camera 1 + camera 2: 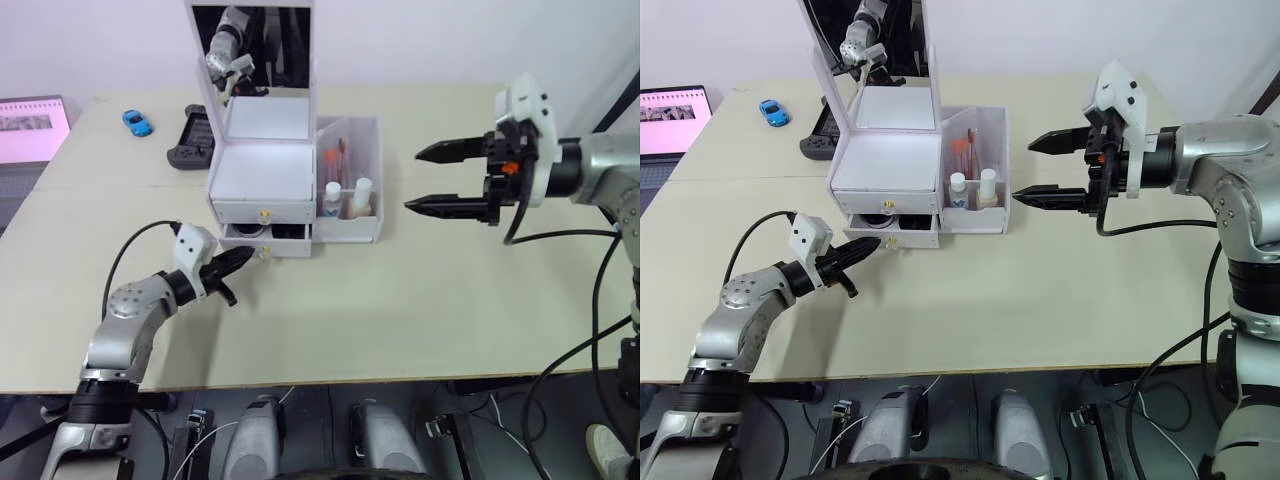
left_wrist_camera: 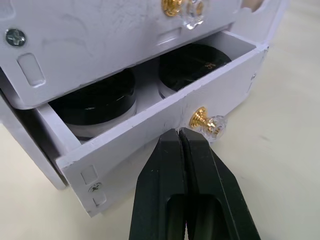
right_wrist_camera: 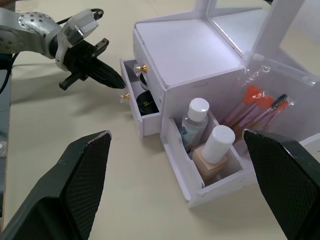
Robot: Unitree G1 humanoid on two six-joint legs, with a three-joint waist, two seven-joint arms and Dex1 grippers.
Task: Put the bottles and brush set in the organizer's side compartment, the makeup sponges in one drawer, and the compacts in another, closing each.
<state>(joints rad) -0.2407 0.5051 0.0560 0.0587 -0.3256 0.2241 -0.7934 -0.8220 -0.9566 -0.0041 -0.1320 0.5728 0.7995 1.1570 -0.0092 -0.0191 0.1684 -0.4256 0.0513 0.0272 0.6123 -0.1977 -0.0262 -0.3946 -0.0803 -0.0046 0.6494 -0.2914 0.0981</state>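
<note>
My left fingers [image 2: 181, 137] are clenched together, tips against the front of the lower drawer [image 2: 165, 127], just beside its gold knob [image 2: 201, 118]. That drawer stands partly open with two black compacts [image 2: 97, 102] inside. My right fingers [image 3: 175, 190] are spread wide and hold nothing, with bare table [image 1: 420, 300] between them and the organizer's side compartment [image 3: 220, 175], which holds two bottles [image 3: 196, 120] and one brush set [image 3: 255, 107].
</note>
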